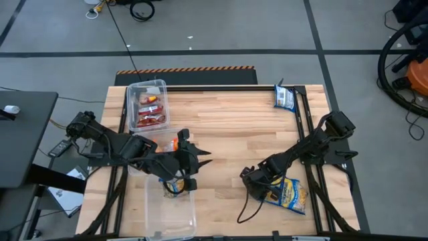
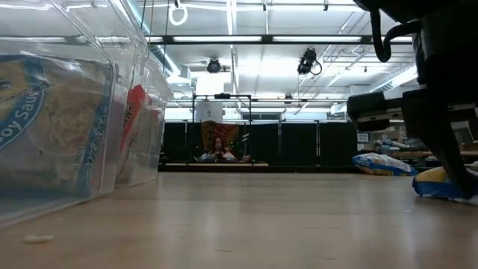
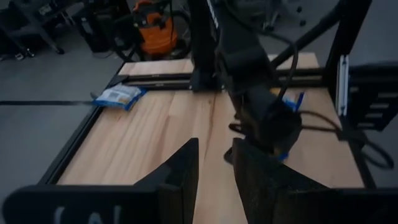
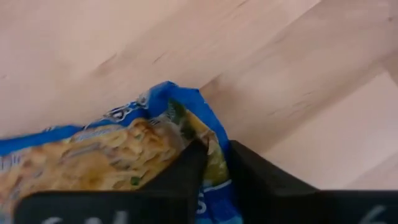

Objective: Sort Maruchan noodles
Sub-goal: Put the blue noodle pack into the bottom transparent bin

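My right tool (image 4: 211, 163) pinches a corner of the blue-and-yellow noodle packet (image 1: 289, 195) lying flat at the bench's (image 1: 234, 127) right front, long axis slanting toward the front-right corner. My left tool (image 1: 194, 163), narrowly parted and empty, hovers by the clear bins (image 1: 148, 104).

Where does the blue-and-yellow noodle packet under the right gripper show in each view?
High view: blue-and-yellow packet, lower right, at the right gripper.
Low view: far right edge, on the table.
Left wrist view: a blue sliver behind the right arm.
Right wrist view: fills the lower left, between the jaws.
Shared landmark: the second packet at the table's far corner.
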### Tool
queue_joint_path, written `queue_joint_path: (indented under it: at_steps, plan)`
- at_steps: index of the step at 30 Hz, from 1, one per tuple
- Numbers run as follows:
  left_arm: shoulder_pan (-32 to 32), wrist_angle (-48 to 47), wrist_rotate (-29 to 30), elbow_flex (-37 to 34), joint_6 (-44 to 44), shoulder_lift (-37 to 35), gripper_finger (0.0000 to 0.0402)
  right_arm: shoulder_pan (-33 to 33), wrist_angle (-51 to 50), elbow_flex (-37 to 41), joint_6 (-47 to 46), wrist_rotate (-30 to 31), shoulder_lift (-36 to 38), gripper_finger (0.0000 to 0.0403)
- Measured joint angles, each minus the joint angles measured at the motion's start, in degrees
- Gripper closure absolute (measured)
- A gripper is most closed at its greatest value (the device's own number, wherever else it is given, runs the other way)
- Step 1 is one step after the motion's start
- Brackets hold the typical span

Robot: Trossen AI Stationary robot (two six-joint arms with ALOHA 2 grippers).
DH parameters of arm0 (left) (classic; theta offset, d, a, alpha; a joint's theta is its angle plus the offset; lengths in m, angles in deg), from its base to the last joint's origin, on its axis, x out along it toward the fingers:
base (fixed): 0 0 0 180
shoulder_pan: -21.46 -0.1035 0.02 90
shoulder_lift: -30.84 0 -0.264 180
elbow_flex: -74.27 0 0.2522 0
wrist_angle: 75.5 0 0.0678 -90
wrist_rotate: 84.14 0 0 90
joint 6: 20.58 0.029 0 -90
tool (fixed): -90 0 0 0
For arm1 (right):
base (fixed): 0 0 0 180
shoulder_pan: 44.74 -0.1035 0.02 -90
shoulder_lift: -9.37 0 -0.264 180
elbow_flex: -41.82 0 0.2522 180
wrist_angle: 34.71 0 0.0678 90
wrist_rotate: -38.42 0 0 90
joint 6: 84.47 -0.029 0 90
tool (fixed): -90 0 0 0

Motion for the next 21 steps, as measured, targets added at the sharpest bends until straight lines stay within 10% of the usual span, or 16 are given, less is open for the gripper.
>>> queue_joint_path:
  at_steps: [6, 21]
  plan:
    - [0.0, 0.5, 0.1, 0.0, -2.5, -0.2, 0.0298, -0.1, -3.0, -2.9, 0.0, 1.7, 0.0, 0.0390]
    - [-0.7, -17.0, 1.6, 0.0, -22.2, -2.4, 0.0298, -0.1, -16.6, -25.8, -0.4, 21.2, 12.3, 0.0389]
